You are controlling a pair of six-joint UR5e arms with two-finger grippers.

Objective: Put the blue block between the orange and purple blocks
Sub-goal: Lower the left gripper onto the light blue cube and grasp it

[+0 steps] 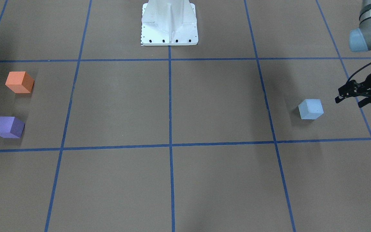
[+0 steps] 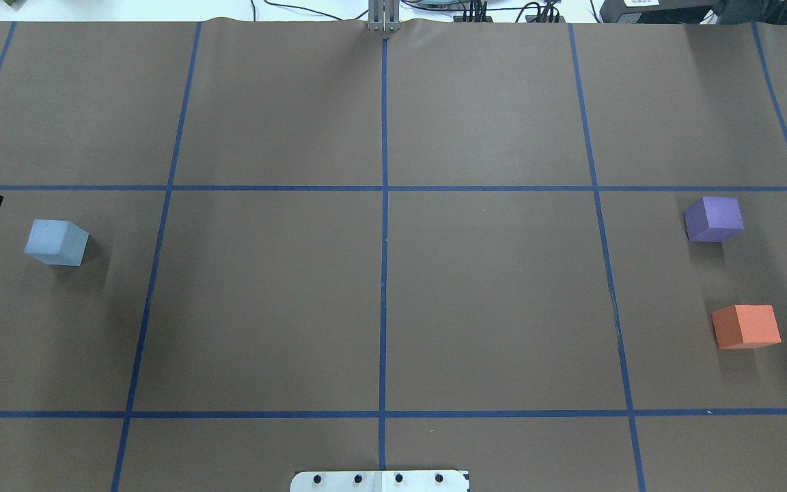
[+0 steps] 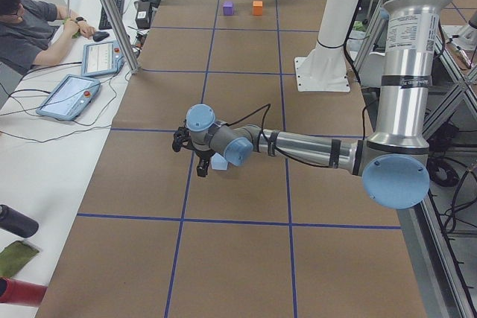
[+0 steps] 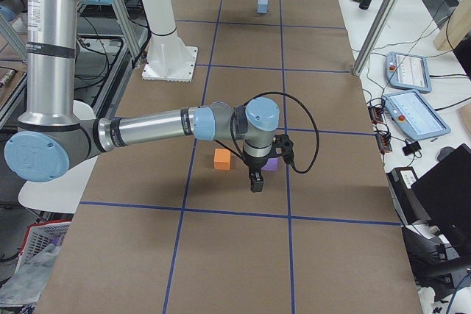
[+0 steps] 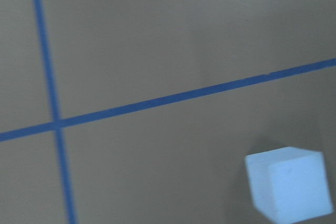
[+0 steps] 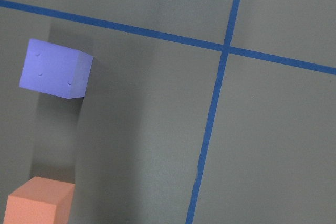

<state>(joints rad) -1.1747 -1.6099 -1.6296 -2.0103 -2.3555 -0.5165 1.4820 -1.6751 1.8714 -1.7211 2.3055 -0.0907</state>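
The light blue block (image 1: 311, 109) sits alone on the brown table, on the robot's left side (image 2: 57, 242). The orange block (image 1: 19, 82) and the purple block (image 1: 8, 127) stand apart on the robot's right side, with a gap between them (image 2: 747, 326) (image 2: 713, 219). My left gripper (image 1: 349, 100) hovers open and empty just outboard of the blue block, which shows at the lower right of the left wrist view (image 5: 289, 184). My right gripper (image 4: 255, 182) hangs over the orange and purple blocks; it is open.
The robot's white base plate (image 1: 169, 25) stands at the table's robot-side edge. Blue tape lines (image 2: 384, 188) grid the brown table. An operator (image 3: 30, 27) sits at a side table with tablets (image 3: 71, 94).
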